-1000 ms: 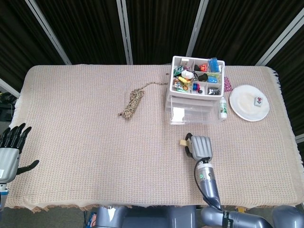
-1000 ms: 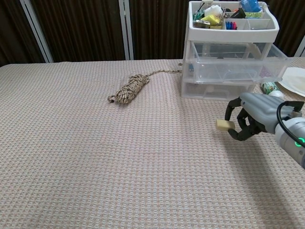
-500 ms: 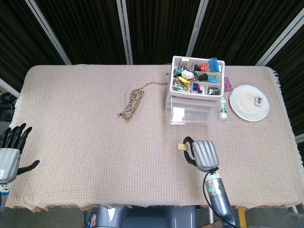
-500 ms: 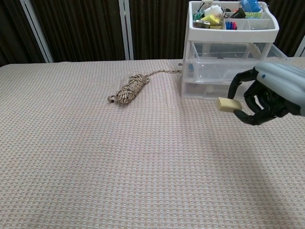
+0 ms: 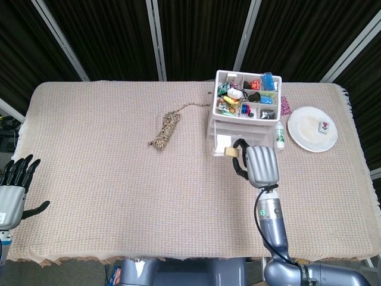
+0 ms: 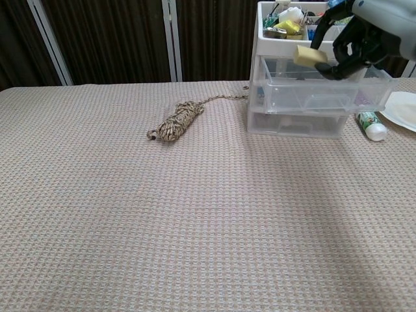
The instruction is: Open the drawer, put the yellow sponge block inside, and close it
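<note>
Head view: the right hand (image 5: 261, 165) hangs over the pulled-out drawer (image 5: 241, 143) of the clear drawer unit (image 5: 245, 122), which stands near the far edge of the table (image 5: 107, 190), toward its right end. Its fingers (image 5: 239, 168) curl in, and with the thumb they pinch the yellow sponge block (image 5: 231, 153), which shows just past the front left corner of the drawer. The back of the hand faces the camera, so the palm and most of the grip are hidden. The left hand (image 5: 13, 189) sits off the table's left near corner, fingers spread and straight, holding nothing; its forearm is cut off by the picture's edge. A coil of rope (image 5: 165, 130) lies on the cloth left of the unit. A small bottle (image 5: 278, 136) lies beside the unit's right side, with a white plate (image 5: 312, 128) further toward the right edge.

Chest view: the right hand (image 6: 367, 29) is at the top right corner, partly cut off, its dark fingers (image 6: 348, 52) curled around the yellow sponge block (image 6: 309, 55). The block is held in the air above the open drawer (image 6: 322, 84), level with the tray (image 6: 318, 26) on top of the unit; whether it touches the drawer rim cannot be told. The bottle (image 6: 372, 125) and the plate (image 6: 402, 110) show only in part. The rope (image 6: 175, 121) lies toward the far edge. The left hand does not show here.
</note>
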`<act>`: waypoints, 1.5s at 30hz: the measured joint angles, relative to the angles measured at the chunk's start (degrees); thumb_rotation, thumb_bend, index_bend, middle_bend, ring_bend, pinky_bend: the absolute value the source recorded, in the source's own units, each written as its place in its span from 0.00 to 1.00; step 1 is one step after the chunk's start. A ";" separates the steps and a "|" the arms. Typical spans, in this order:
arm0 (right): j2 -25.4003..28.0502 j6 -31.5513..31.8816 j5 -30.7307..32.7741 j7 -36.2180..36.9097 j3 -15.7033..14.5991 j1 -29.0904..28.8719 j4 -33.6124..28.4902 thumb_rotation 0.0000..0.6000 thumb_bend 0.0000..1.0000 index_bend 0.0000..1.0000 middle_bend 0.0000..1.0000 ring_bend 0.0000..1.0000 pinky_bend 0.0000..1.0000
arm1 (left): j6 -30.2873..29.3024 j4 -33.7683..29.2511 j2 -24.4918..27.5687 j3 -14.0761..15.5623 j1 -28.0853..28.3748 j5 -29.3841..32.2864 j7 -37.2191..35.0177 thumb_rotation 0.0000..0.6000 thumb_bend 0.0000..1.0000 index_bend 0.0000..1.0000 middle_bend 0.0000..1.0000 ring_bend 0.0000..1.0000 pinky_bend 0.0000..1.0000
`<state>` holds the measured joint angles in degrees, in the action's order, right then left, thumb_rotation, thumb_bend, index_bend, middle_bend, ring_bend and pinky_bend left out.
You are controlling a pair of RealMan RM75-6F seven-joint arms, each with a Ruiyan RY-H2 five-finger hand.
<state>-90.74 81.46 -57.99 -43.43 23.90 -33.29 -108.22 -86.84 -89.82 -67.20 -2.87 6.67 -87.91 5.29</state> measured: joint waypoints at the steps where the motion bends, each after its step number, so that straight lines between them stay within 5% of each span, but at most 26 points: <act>1: -0.24 -0.06 0.98 -0.55 0.82 -0.72 0.54 1.00 0.35 0.58 0.79 0.78 0.75 | 0.01 0.00 0.01 0.00 0.00 0.02 -0.02 1.00 0.15 0.04 0.00 0.00 0.00; 6: -1.67 -0.23 6.18 -2.44 4.51 -3.30 4.11 1.00 0.35 0.56 0.79 0.78 0.75 | 0.08 -0.02 0.03 -0.03 -0.01 0.17 -0.13 1.00 0.15 0.04 0.00 0.00 0.00; 10: -2.62 -0.37 8.98 -2.90 5.94 -4.84 7.42 1.00 0.34 0.44 0.78 0.77 0.75 | 0.25 -0.02 0.06 -0.04 0.03 0.28 -0.21 1.00 0.15 0.04 0.00 0.00 0.00; 22: -1.22 -0.56 10.28 -2.49 4.88 -5.90 9.04 1.00 0.27 0.31 0.76 0.76 0.75 | 0.19 -0.17 0.05 -0.04 0.00 0.32 -0.07 1.00 0.15 0.04 0.00 0.00 0.00; 26: -0.40 -0.03 9.12 -1.74 4.04 -5.51 7.54 1.00 0.27 0.31 0.68 0.68 0.69 | 0.16 -0.14 0.02 -0.06 0.00 0.33 -0.07 1.00 0.15 0.04 0.00 0.00 0.00; 34: 2.68 1.15 -0.68 1.72 -2.63 -2.62 4.23 1.00 0.26 0.30 0.37 0.32 0.49 | -0.05 -0.15 -0.07 -0.01 -0.06 0.13 0.14 1.00 0.15 0.04 0.00 0.00 0.00; 39: 5.21 2.49 -15.13 5.35 -10.66 -0.08 5.51 1.00 0.26 0.28 0.14 0.04 0.15 | -0.11 -0.18 -0.19 -0.02 -0.09 0.17 0.34 1.00 0.15 0.05 0.00 0.00 0.00; 45: 8.55 4.63 -33.25 6.59 -22.21 3.70 14.15 1.00 0.26 0.11 0.00 0.00 0.00 | -0.44 0.02 -0.44 -0.10 -0.12 -0.01 0.40 1.00 0.15 0.05 0.00 0.00 0.00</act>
<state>-82.19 86.09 -91.24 -36.84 1.69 -29.59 -94.07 -87.28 -89.80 -67.64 -2.98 6.55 -87.92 5.69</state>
